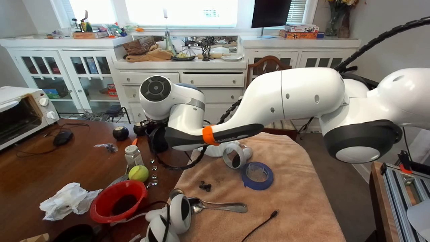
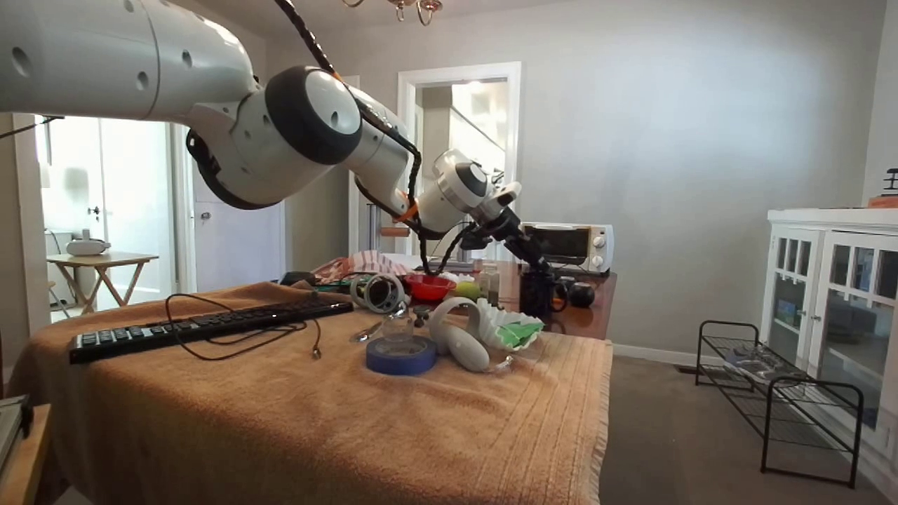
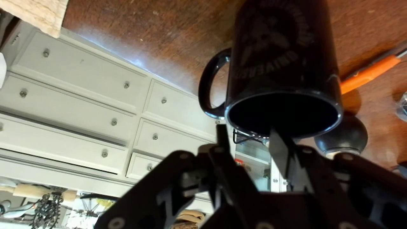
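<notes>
Pincer [image 3: 247,129]: fingers spread part-way, nothing clasped between them; tips at the mug's rim, one overlapping the mouth, the other toward the handle side. Whether either touches cannot be told.
Mug [image 3: 270,60]: dark, glossy, pale print with "UNIVERS" legible; upright on the desk [image 1: 84,164], directly below the pincer. Interior too dark to read.
Orange handle [image 3: 369,74]: lying on the wood just beside the mug.
Black pots [image 1: 120,133]: two, small and round, near the mug.
Glass jar [image 1: 133,156]: pale lid, standing close to the tennis ball [image 1: 138,173].
Red bowl [image 1: 97,205]: near the ball, crumpled white plastic [image 1: 65,203] alongside.
Towel [image 1: 295,188]: tan, spread over part of the desk; bears a blue tape roll [image 1: 258,186], a white controller [image 1: 227,158] near it, and spoons [image 1: 231,207].
Keyboard [image 2: 210,326]: black, on the towel, cable looped across it.
Toaster oven [image 2: 572,245]: white, at the desk's end, well apart from the towel.
Drawer cabinet [image 1: 211,80]: white, beyond the desk, under a bright window [image 1: 181,13].
</notes>
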Available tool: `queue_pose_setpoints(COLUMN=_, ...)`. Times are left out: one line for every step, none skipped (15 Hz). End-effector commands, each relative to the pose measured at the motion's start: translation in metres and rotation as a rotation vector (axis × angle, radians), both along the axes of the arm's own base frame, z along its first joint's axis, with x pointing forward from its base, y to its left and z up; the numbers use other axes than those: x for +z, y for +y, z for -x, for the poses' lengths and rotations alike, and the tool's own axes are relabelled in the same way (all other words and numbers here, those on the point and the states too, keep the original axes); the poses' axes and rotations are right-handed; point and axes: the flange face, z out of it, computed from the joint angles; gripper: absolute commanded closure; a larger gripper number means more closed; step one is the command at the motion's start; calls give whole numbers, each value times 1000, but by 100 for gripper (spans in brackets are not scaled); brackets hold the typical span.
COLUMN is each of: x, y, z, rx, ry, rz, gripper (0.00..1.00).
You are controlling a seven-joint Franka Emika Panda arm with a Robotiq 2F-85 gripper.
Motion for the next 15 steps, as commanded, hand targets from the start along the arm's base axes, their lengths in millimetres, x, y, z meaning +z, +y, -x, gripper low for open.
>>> queue_pose_setpoints(x=6, y=5, z=2, rx=-8, ry=3, rz=35, gripper=30)
queue_pose_setpoints(x=9, y=6, z=2, rx=10, ry=8, rz=36, gripper=23)
queue_pose_setpoints(x=15, y=10, z=1, rx=47, ry=10, rz=30, gripper=15)
queue_pose_setpoints(x=23, y=16, z=1, rx=96, ry=23, rz=27, gripper=8)
queue_pose_setpoints(x=31, y=22, z=2, rx=153, ry=49, rz=22, gripper=1)
queue_pose_setpoints(x=40, y=30, z=2, rx=218, ry=56, rz=3, gripper=0)
queue_pose_setpoints(x=49, y=37, z=3, rx=266, ry=61, rz=-8, gripper=0)
queue_pose_setpoints(x=57, y=43, z=4, rx=317, ry=66, rz=-24, gripper=0)
queue_pose_setpoints(x=64, y=47, z=4, rx=366, ry=73, rz=-39, gripper=0)
queue_pose_setpoints(x=69, y=52, z=5, rx=413, ry=88, rz=-55, gripper=0)
queue_pose_setpoints(x=75, y=56, z=7, rx=461, ry=108, rz=-71, gripper=0)
queue_pose_setpoints(x=77, y=58, z=8, rx=506, ry=134, rz=-91, gripper=0)
queue_pose_setpoints(x=76, y=59, z=8, rx=549, ry=156, rz=-114, gripper=0)
queue_pose_setpoints(x=74, y=60, z=9, rx=590, ry=186, rz=-135, gripper=1)
queue_pose_setpoints(x=69, y=61, z=10, rx=631, ry=212, rz=-153, gripper=0)
